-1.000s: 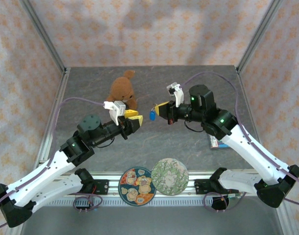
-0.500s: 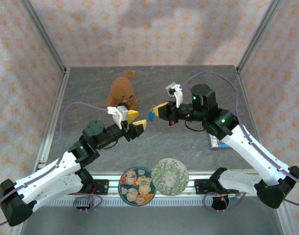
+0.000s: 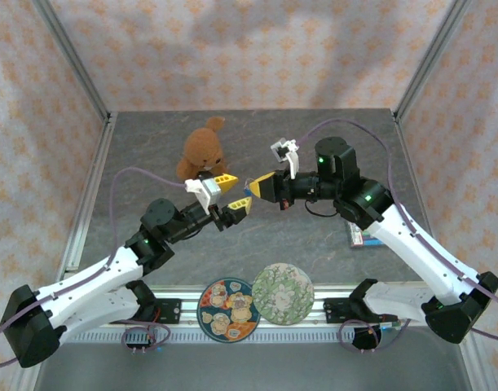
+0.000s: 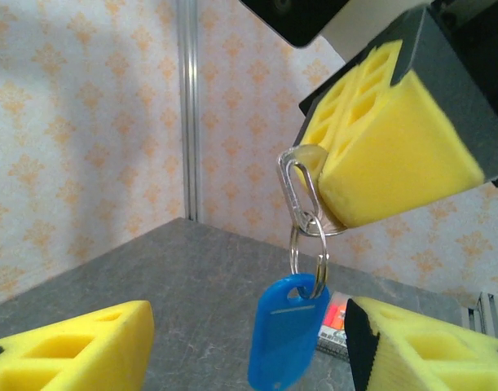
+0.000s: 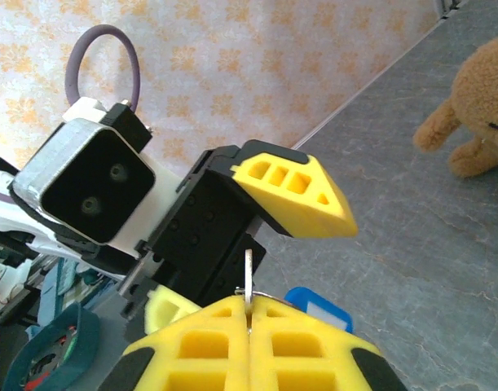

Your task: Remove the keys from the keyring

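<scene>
My right gripper (image 3: 255,189) is shut on a thin silver metal piece (image 5: 249,273); whether it is a key or a clip I cannot tell. From it hangs the split keyring (image 4: 308,244), carrying a blue plastic tag (image 4: 288,334), which also shows in the top view (image 3: 247,194) and the right wrist view (image 5: 318,308). All of it is held in the air above the table. My left gripper (image 3: 230,195) faces the right one and is open. Its yellow fingers (image 4: 77,350) stand on either side of the blue tag without touching it (image 4: 249,330).
A brown teddy bear (image 3: 204,151) sits on the grey table behind the left gripper. Two round coasters (image 3: 226,309) lie at the near edge. A small flat packet (image 3: 359,238) lies by the right arm. Metal frame posts (image 3: 73,73) and patterned walls enclose the table.
The left arm has reached forward and right toward the right gripper, and its jaws have opened wider around the blue tag. The right gripper has shifted slightly left with the keyring.
</scene>
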Tool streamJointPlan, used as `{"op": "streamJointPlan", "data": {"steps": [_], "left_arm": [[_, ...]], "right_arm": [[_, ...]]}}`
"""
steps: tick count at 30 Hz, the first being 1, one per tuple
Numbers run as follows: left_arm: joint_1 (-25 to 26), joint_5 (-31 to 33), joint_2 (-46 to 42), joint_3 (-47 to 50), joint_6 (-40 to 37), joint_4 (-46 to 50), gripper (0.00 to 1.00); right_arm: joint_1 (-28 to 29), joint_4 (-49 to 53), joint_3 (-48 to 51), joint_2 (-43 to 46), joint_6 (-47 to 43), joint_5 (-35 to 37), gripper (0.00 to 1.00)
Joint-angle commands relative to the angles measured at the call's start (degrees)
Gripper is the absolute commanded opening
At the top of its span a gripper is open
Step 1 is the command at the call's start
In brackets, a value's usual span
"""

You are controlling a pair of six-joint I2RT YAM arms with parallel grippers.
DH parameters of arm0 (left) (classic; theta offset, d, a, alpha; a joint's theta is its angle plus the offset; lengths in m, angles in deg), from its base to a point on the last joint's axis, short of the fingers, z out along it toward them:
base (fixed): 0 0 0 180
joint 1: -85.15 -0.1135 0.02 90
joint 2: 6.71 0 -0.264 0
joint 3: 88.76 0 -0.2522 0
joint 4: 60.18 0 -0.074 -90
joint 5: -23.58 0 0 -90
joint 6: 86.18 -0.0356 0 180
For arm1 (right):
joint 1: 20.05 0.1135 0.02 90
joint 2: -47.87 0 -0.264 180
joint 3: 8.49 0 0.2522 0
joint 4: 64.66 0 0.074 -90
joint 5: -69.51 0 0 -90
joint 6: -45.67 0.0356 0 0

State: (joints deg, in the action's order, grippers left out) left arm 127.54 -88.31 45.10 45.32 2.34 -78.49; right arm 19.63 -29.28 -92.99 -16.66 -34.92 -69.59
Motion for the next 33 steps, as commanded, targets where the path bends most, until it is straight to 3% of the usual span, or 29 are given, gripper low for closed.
{"op": "streamJointPlan", "data": {"steps": [1, 8, 20, 33], "left_arm": [[0.5, -1.67, 0.83, -3.12, -2.92, -3.44, 0.65], [0.67, -2.37, 3.4, -5.43, -3.35, -4.06, 0.6], [1.09, -2.43, 5.14, -6.77, -4.68, -4.48, 0.43], [1.48, -2.28, 4.61, -5.54, -4.39, -4.64, 0.48]], "right_arm": [[-0.3, -2.62, -2.21, 0.19, 0.97, -2.41, 0.0], [-0.31, -2.72, -2.21, 0.04, 1.32, -3.33, 0.0], [-0.31, -3.26, -2.25, 0.61, 1.84, -3.46, 0.0], [-0.31, -3.95, -2.64, 1.37, 3.05, -1.61, 0.0]]}}
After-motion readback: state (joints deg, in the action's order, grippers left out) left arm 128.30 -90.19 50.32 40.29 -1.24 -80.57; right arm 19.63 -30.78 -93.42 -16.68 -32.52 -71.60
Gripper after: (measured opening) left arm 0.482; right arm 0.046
